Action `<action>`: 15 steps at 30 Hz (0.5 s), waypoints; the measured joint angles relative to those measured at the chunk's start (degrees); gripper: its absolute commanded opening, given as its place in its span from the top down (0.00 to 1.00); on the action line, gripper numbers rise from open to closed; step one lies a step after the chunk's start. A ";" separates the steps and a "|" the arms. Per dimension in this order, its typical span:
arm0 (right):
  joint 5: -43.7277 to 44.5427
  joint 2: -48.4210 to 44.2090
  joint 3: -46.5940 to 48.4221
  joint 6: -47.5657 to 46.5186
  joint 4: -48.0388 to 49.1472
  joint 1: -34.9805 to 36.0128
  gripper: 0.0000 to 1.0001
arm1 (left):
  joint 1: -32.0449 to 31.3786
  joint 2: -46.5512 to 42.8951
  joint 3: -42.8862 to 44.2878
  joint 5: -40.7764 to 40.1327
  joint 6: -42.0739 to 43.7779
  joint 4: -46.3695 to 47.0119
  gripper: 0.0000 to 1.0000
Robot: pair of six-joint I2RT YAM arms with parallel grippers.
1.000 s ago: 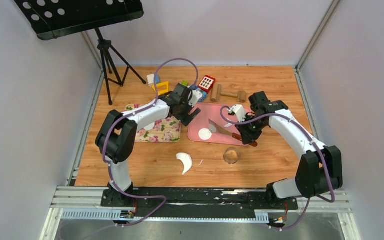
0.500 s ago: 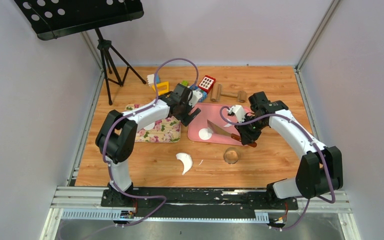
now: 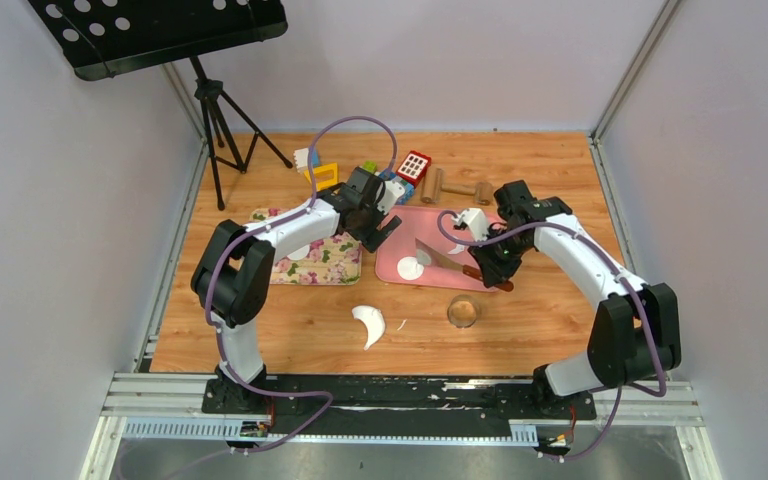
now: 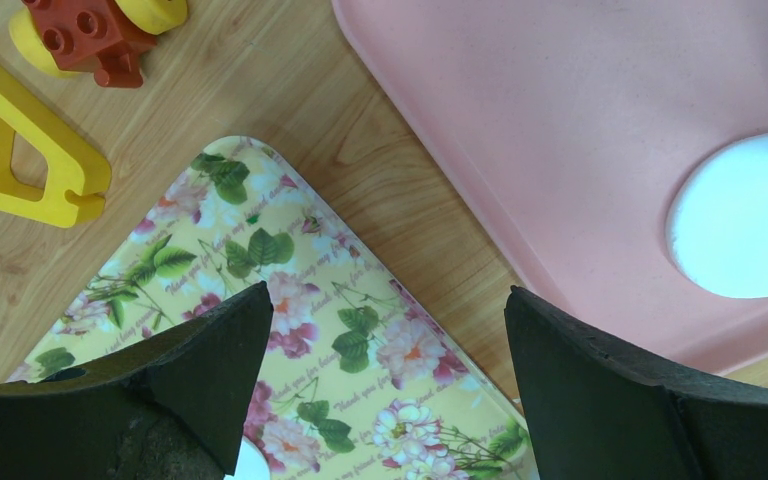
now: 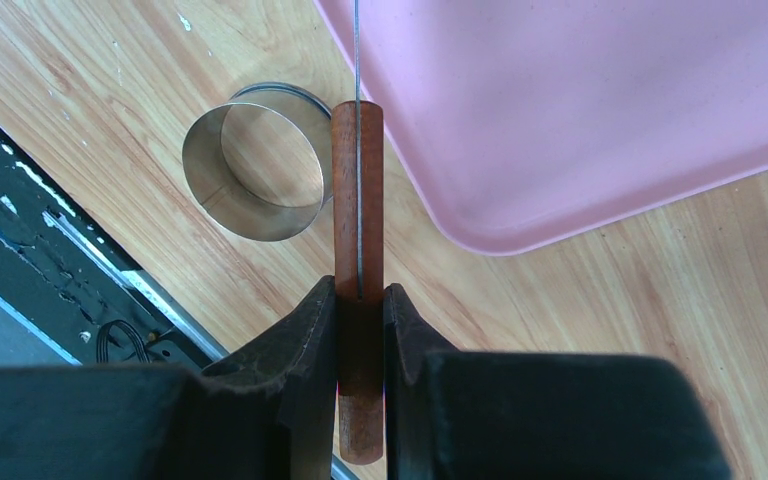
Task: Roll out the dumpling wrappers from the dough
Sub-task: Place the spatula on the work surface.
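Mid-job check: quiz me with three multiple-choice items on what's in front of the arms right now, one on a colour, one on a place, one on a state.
1. The board under the round wrapper is: A green; B pink; C blue.
2. The metal ring sits: A on the board; B on top of the wrapper; C on the wooden table, off the board.
3. The right end effector is: A open and empty; B shut on the ring; C shut on a wooden-handled tool.

Answers:
1 B: the left wrist view shows pink all around the white disc.
2 C: bare wood surrounds the ring, just past the board's edge.
3 C: both fingers press the brown handle.
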 measured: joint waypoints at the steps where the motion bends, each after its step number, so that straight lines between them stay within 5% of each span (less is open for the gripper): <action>1: 0.04 0.00 0.17 0.00 0.00 0.00 1.00 | 0.02 0.00 0.00 0.00 0.00 0.00 0.06; 15: 0.55 0.22 2.19 -1.57 -4.37 0.61 1.00 | 0.24 0.00 0.00 0.00 0.00 0.02 0.06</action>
